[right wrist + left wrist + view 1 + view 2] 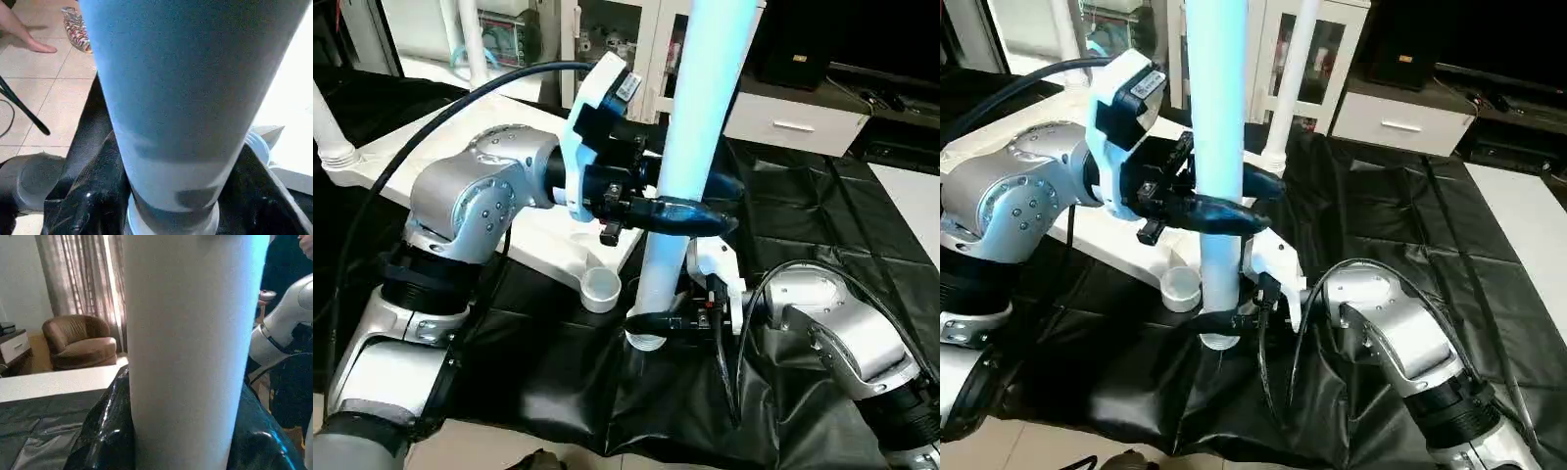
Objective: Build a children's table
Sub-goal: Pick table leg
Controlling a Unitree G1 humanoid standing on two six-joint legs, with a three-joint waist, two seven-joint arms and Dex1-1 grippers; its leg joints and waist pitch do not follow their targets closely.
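The children's table lies upside down: its white tabletop point(533, 240) rests on the black-draped work table, with a round corner socket point(601, 287) at its near corner. A long white leg point(690, 147) stands nearly upright just right of that socket, its ribbed lower end point(647, 340) in the air above the black cloth. My left gripper point(690, 211) is shut on the leg at mid-height. My right gripper point(654, 321) hugs the leg just above its lower end, a black finger point(93, 200) pressed on each side. Three other legs point(325, 127) point(1291, 78) stand in the other corners.
The black cloth point(822, 225) drapes over the table's front edge, with tiled floor point(44, 88) below. A white drawer cabinet point(793, 122) and a glass-door cabinet stand behind. A person's foot point(19, 34) rests on the floor. A black cable arcs over my left arm.
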